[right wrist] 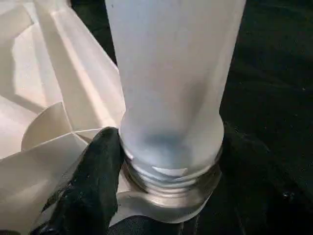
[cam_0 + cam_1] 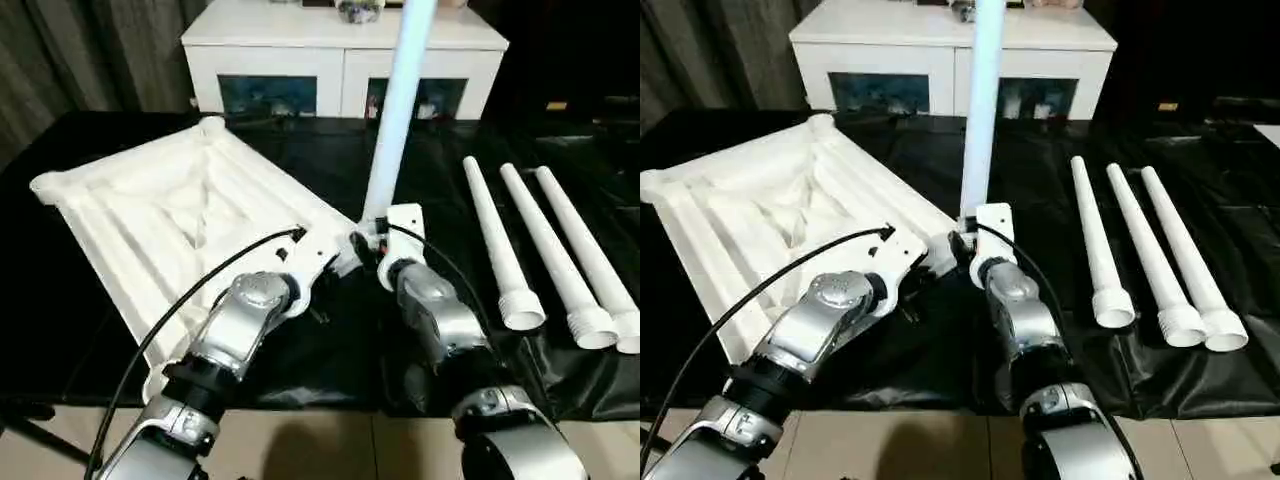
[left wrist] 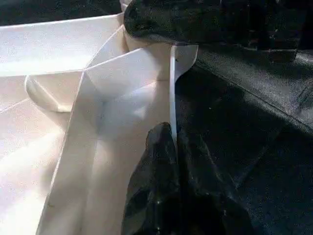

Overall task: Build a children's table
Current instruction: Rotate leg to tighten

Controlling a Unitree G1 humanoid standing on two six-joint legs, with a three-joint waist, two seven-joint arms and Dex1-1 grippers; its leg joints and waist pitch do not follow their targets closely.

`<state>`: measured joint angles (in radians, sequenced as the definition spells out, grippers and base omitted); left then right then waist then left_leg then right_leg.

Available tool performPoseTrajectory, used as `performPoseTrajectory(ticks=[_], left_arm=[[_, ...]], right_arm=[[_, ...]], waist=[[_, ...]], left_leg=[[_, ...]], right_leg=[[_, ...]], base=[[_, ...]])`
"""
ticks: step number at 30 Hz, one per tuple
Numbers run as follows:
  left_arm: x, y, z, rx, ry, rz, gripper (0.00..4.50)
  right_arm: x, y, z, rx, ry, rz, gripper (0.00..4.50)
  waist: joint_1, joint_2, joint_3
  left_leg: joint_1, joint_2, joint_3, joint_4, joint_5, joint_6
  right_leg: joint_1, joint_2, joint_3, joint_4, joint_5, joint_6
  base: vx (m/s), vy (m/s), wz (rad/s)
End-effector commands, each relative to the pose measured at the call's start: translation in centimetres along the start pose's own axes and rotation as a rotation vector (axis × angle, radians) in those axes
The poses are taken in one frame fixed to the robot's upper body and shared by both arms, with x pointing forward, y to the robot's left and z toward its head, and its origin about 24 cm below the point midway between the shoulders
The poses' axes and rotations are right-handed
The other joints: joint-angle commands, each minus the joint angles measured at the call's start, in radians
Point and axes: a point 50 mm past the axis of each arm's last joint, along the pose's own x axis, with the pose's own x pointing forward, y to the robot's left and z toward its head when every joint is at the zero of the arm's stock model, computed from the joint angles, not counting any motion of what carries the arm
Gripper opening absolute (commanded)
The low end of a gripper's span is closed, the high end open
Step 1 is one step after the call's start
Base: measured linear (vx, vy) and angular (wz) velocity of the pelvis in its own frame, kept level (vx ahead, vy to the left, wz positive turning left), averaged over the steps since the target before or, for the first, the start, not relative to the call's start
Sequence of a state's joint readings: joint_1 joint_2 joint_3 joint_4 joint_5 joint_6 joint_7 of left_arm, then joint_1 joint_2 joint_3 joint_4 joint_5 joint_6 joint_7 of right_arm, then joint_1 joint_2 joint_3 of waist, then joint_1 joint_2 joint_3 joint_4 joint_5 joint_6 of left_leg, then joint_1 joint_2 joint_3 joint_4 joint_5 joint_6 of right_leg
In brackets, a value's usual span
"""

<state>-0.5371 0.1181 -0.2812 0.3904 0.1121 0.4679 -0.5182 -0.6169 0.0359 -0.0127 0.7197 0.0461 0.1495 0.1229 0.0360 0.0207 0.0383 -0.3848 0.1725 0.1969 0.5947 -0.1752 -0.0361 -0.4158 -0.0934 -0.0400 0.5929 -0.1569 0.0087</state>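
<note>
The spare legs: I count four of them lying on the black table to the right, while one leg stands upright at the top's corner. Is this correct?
Not quite. The left eye view shows three spare legs lying on the black table, not four. The rest holds: one leg stands upright at the corner of the top.

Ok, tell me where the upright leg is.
The upright leg stands in the tabletop's near right corner socket, gripped by the right gripper; three more legs lie to its right.

One leg (image 2: pixel 400 110) stands upright in the upturned top's (image 2: pixel 160 210) corner socket.
</note>
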Motion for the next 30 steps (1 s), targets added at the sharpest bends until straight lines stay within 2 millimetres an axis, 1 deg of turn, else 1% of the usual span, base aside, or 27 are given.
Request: performPoseTrajectory(ticks=[1, 2, 4, 5, 6, 7, 8, 9, 10, 11, 13, 14, 15, 16, 17, 18, 19, 20, 22, 23, 25, 26, 28, 29, 30], left_arm=[[0.1, -0.2, 0.0, 0.031, -0.007, -0.001, 0.0], [-0.4, -0.2, -0.3, 0.04, -0.01, -0.023, 0.0], [-0.9, -0.1, -0.8, 0.049, -0.008, -0.05, 0.0], [-1.2, -0.1, -1.2, 0.047, 0.003, -0.066, 0.0], [-1.4, 0.0, -1.4, 0.046, 0.011, -0.075, 0.0], [-1.8, 0.1, -2.1, 0.043, 0.035, -0.09, 0.0], [-2.1, 0.2, -2.5, 0.045, 0.042, -0.099, 0.0], [-2.2, 0.2, -2.6, 0.046, 0.044, -0.104, 0.0], [-2.5, 0.2, -2.9, 0.047, 0.045, -0.122, 0.0], [-2.6, 0.2, -3.0, 0.049, 0.044, -0.129, 0.0], [-3.2, -0.2, -3.1, 0.078, 0.014, -0.211, 0.0], [-3.7, -0.6, -3.0, 0.117, -0.016, -0.275, 0.0], [-4.2, -1.0, -3.0, 0.134, -0.04, -0.341, 0.0], [-4.5, -1.3, -3.0, 0.143, -0.053, -0.38, 0.0], [-4.9, -1.6, -3.0, 0.15, -0.063, -0.429, 0.0], [-5.2, -1.8, -3.0, 0.154, -0.067, -0.458, 0.0], [-5.5, -1.9, -3.0, 0.159, -0.064, -0.482, 0.0], [-5.6, -1.9, -3.0, 0.162, -0.062, -0.497, 0.0], [-5.9, -1.9, -2.9, 0.171, -0.06, -0.517, 0.0], [-5.9, -1.8, -2.9, 0.174, -0.061, -0.522, 0.0], [-5.9, -1.7, -2.9, 0.179, -0.063, -0.515, 0.0], [-5.9, -1.6, -2.8, 0.181, -0.065, -0.51, 0.0], [-6.0, -1.3, -2.8, 0.184, -0.067, -0.504, 0.0], [-6.0, -1.2, -2.8, 0.185, -0.066, -0.502, 0.0], [-6.0, -1.2, -2.7, 0.186, -0.065, -0.501, 0.0]], right_arm=[[0.0, 2.7, -0.3, 0.031, 0.0, 0.15, 3.43], [-0.1, 2.2, 0.1, 0.013, -0.022, 0.163, 3.43], [-0.3, 1.5, 0.5, -0.006, -0.031, 0.193, 3.78], [-0.7, 1.3, 0.7, -0.01, -0.038, 0.261, 3.86], [-1.0, 1.2, 0.8, -0.012, -0.043, 0.309, 3.86], [-1.8, 0.4, 0.8, -0.073, -0.043, 0.377, 3.86], [-2.4, -0.2, 0.7, -0.11, -0.038, 0.406, 3.86], [-2.7, -0.5, 0.7, -0.13, -0.034, 0.423, 3.86], [-3.3, -1.2, 0.6, -0.168, -0.027, 0.453, 3.86], [-3.5, -1.4, 0.5, -0.18, -0.025, 0.462, 3.86], [-4.5, -2.7, 0.6, -0.215, -0.011, 0.517, 3.86], [-5.1, -3.3, 0.8, -0.23, 0.0, 0.552, 3.86], [-5.6, -3.6, 0.8, -0.247, 0.007, 0.59, 3.86], [-5.8, -3.6, 0.9, -0.257, 0.012, 0.613, 3.86], [-6.3, -3.7, 0.9, -0.273, 0.026, 0.658, 3.86], [-6.7, -3.8, 0.9, -0.283, 0.037, 0.688, 3.86], [-7.0, -3.8, 0.9, -0.303, 0.048, 0.72, 3.86], [-7.2, -3.8, 0.9, -0.317, 0.055, 0.74, 3.86], [-7.3, -3.9, 0.8, -0.339, 0.08, 0.762, 3.86], [-7.3, -4.0, 0.8, -0.345, 0.087, 0.765, 3.86], [-7.3, -3.9, 0.7, -0.363, 0.097, 0.782, 3.86], [-7.4, -3.8, 0.6, -0.371, 0.106, 0.795, 3.86], [-7.5, -3.7, 0.3, -0.398, 0.132, 0.824, 3.86], [-7.5, -3.8, 0.3, -0.404, 0.137, 0.827, 3.86], [-7.5, -3.8, 0.3, -0.408, 0.141, 0.83, 3.86]], waist=[[0.005, -0.005, -0.06], [0.002, -0.007, -0.058], [0.001, -0.009, -0.058], [0.002, -0.011, -0.056], [0.004, -0.01, -0.057], [0.004, -0.012, -0.056], [0.011, -0.011, -0.056], [0.012, -0.011, -0.057], [0.012, -0.011, -0.056], [0.013, -0.012, -0.054], [0.013, -0.014, -0.054], [0.017, -0.014, -0.052], [0.016, -0.015, -0.052], [0.019, -0.014, -0.053], [0.019, -0.01, -0.052], [0.023, -0.01, -0.053], [0.028, -0.01, -0.051], [0.032, -0.008, -0.051], [0.033, -0.009, -0.051], [0.038, -0.01, -0.05], [0.037, -0.012, -0.05], [0.035, -0.017, -0.049], [0.036, -0.015, -0.05], [0.038, -0.017, -0.051], [0.038, -0.016, -0.051]], left_leg=[[0.016, 0.043, -0.026, -0.082, -0.311, 0.006], [0.013, 0.043, -0.026, -0.084, -0.319, 0.01], [0.014, 0.045, -0.026, -0.084, -0.325, 0.01], [0.015, 0.046, -0.026, -0.085, -0.332, 0.013], [0.015, 0.048, -0.027, -0.085, -0.331, 0.013], [0.014, 0.048, -0.026, -0.085, -0.326, 0.019], [0.017, 0.051, -0.026, -0.085, -0.312, 0.021], [0.017, 0.05, -0.025, -0.084, -0.305, 0.024], [0.017, 0.05, -0.024, -0.084, -0.304, 0.026], [0.015, 0.05, -0.024, -0.085, -0.308, 0.024], [0.015, 0.05, -0.025, -0.085, -0.32, 0.024], [0.016, 0.051, -0.027, -0.086, -0.329, 0.029], [0.015, 0.053, -0.027, -0.086, -0.331, 0.029], [0.018, 0.054, -0.026, -0.086, -0.328, 0.031], [0.019, 0.053, -0.024, -0.087, -0.329, 0.031], [0.023, 0.053, -0.024, -0.086, -0.334, 0.029], [0.024, 0.056, -0.023, -0.088, -0.336, 0.027], [0.025, 0.056, -0.023, -0.089, -0.341, 0.021], [0.025, 0.056, -0.023, -0.089, -0.344, 0.018], [0.025, 0.055, -0.022, -0.089, -0.348, 0.009], [0.023, 0.053, -0.023, -0.089, -0.351, 0.003], [0.022, 0.052, -0.023, -0.089, -0.357, 0.003], [0.022, 0.053, -0.024, -0.088, -0.349, 0.006], [0.022, 0.053, -0.024, -0.087, -0.337, 0.009], [0.022, 0.053, -0.024, -0.087, -0.333, 0.01]], right_leg=[[0.036, -0.044, 0.028, -0.074, -0.265, -0.169], [0.039, -0.044, 0.027, -0.074, -0.277, -0.173], [0.038, -0.045, 0.027, -0.076, -0.295, -0.173], [0.039, -0.043, 0.027, -0.076, -0.3, -0.17], [0.041, -0.045, 0.027, -0.075, -0.299, -0.17], [0.04, -0.043, 0.028, -0.074, -0.295, -0.171], [0.041, -0.042, 0.027, -0.074, -0.278, -0.166], [0.041, -0.041, 0.028, -0.072, -0.267, -0.168], [0.038, -0.041, 0.028, -0.072, -0.265, -0.177], [0.04, -0.044, 0.029, -0.074, -0.279, -0.179], [0.04, -0.046, 0.029, -0.077, -0.311, -0.175], [0.039, -0.046, 0.029, -0.081, -0.336, -0.166], [0.04, -0.047, 0.03, -0.079, -0.336, -0.163], [0.037, -0.046, 0.032, -0.078, -0.328, -0.167], [0.033, -0.043, 0.032, -0.078, -0.321, -0.176], [0.032, -0.043, 0.031, -0.078, -0.321, -0.178], [0.03, -0.043, 0.034, -0.076, -0.314, -0.179], [0.031, -0.042, 0.033, -0.075, -0.307, -0.182], [0.031, -0.042, 0.034, -0.073, -0.304, -0.185], [0.031, -0.043, 0.034, -0.075, -0.317, -0.182], [0.033, -0.045, 0.035, -0.075, -0.333, -0.175], [0.033, -0.045, 0.034, -0.077, -0.347, -0.171], [0.033, -0.046, 0.035, -0.077, -0.352, -0.168], [0.033, -0.046, 0.035, -0.075, -0.344, -0.169], [0.033, -0.046, 0.035, -0.075, -0.34, -0.17]], base=[[0.0, 0.0, 0.0], [0.0, 0.0, 0.0], [0.0, 0.0, 0.0], [0.0, 0.0, 0.0], [0.0, 0.0, 0.0], [0.0, 0.0, 0.0], [0.0, 0.0, 0.0], [0.0, 0.0, 0.0], [0.0, 0.0, 0.0], [0.0, 0.0, 0.0], [0.0, 0.0, 0.0], [0.0, 0.0, 0.0], [0.0, 0.0, 0.0], [0.0, 0.0, 0.0], [0.0, 0.0, 0.0], [0.0, 0.0, 0.0], [0.0, 0.0, 0.0], [0.0, 0.0, 0.0], [0.0, 0.0, 0.0], [0.0, 0.0, 0.0], [0.0, 0.0, 0.0], [0.0, 0.0, 0.0], [0.0, 0.0, 0.0], [0.0, 0.0, 0.0], [0.0, 0.0, 0.0]])
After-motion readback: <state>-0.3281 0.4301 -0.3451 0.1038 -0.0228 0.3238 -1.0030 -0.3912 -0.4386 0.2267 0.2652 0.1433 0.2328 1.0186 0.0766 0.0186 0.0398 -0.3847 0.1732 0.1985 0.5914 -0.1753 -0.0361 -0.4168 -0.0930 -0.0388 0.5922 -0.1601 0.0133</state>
